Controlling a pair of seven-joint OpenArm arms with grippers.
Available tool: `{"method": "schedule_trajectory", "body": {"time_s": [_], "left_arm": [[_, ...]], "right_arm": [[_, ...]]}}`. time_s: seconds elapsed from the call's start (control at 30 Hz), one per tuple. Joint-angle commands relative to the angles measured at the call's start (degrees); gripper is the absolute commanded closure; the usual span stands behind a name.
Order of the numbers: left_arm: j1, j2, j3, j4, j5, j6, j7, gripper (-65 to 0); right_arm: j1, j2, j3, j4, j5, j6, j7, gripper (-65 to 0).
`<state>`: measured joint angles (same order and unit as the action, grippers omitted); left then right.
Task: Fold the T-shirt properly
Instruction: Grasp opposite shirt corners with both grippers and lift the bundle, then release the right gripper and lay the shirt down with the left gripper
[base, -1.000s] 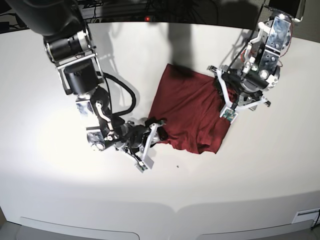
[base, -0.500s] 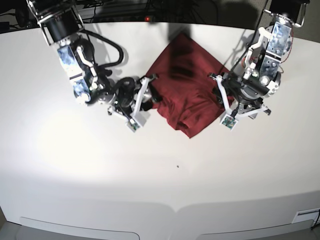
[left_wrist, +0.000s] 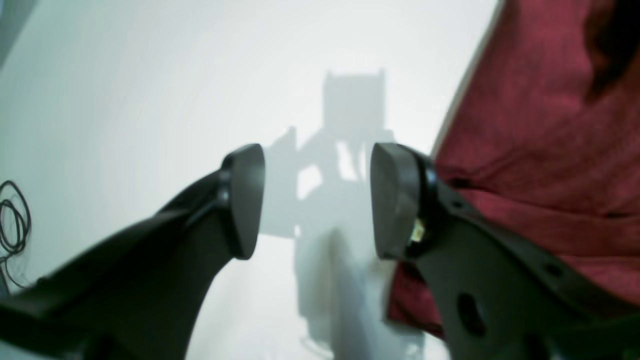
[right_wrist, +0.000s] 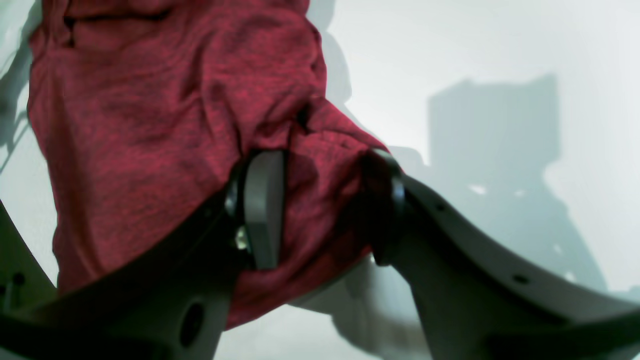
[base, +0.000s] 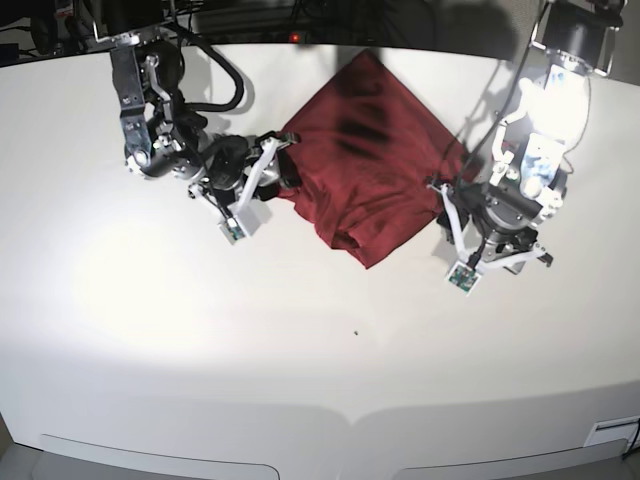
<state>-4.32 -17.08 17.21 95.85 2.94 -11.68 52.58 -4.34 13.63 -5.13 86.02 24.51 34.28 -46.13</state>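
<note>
The dark red T-shirt (base: 370, 140) lies crumpled on the white table (base: 200, 340), partly doubled over on itself. In the base view my right gripper (base: 283, 170) sits at the shirt's left edge. In the right wrist view a bunched fold of the T-shirt (right_wrist: 150, 115) fills the gap between the fingers of the right gripper (right_wrist: 325, 210), which is part open. My left gripper (base: 447, 205) stands just off the shirt's right edge. It is open (left_wrist: 320, 200), with only bare table between its fingers and the T-shirt (left_wrist: 540, 150) beside the right-hand one.
Both arms reach in from the back corners of the table. Dark cables (base: 240, 15) run along the far edge, and a loop of cable (left_wrist: 12, 220) shows at the left of the left wrist view. A white label (base: 610, 432) sits at the front right.
My right gripper has carried the shirt's near left corner up and back, folding the lower part over. The left gripper has moved off the shirt's right edge.
</note>
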Motion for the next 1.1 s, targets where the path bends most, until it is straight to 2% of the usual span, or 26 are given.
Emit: {"method": "schedule_trajectory", "body": {"time_s": [0.0,0.07,0.2,0.3,0.37,0.43,0.5,0.57,0.73,0.9,1.07], "left_arm": [[-1.3,-0.2,-0.3,0.9,0.0,0.6,-0.2,-33.0],[-2.0,-0.1,-0.3,2.1,-1.5,0.6,2.9,-31.8],[-0.2,-0.1,-0.3,12.2,-10.4,0.5,7.3,-28.3],[4.5,-0.1,-0.3,20.7,-16.3,0.3,8.7,-28.3],[8.3,-0.1,-0.3,23.3,-16.8,0.3,7.9,-28.3],[12.0,-0.1,-0.3,22.8,-13.1,1.1,4.9,-28.3],[14.8,-0.1,-0.3,21.2,-7.4,4.8,2.3,-28.3],[15.6,0.0,-0.3,18.7,-4.4,7.5,2.0,-28.3],[15.2,2.3,-0.3,10.2,-4.3,7.5,1.3,-28.3],[14.2,4.5,-0.3,-0.5,5.1,7.5,-1.4,-28.3],[8.0,4.5,-0.3,-9.4,7.0,7.6,-1.9,-28.3]], "right_arm": [[0.5,0.2,0.4,1.3,-1.5,-0.2,-0.8,-26.5],[0.7,0.2,0.4,3.1,-1.5,-0.2,0.5,-26.5],[1.0,0.2,0.4,6.4,-1.5,-0.3,3.5,-26.5],[2.3,0.2,0.4,7.5,-1.5,-0.3,5.0,-26.5],[3.9,0.2,0.4,7.5,-1.6,-0.3,5.0,-26.5],[5.6,0.2,0.4,7.5,-1.6,-0.3,5.0,-26.5],[7.5,0.2,0.5,7.6,-1.6,-0.3,5.5,-26.5],[9.0,0.2,0.6,8.0,-1.8,-0.3,6.7,-26.5],[11.5,0.2,0.6,9.6,-1.8,-0.3,7.0,-26.5],[11.4,0.2,0.6,10.0,-1.9,-0.3,6.1,-26.5],[11.5,0.2,0.6,10.0,-1.9,-0.3,5.9,-26.5]]}}
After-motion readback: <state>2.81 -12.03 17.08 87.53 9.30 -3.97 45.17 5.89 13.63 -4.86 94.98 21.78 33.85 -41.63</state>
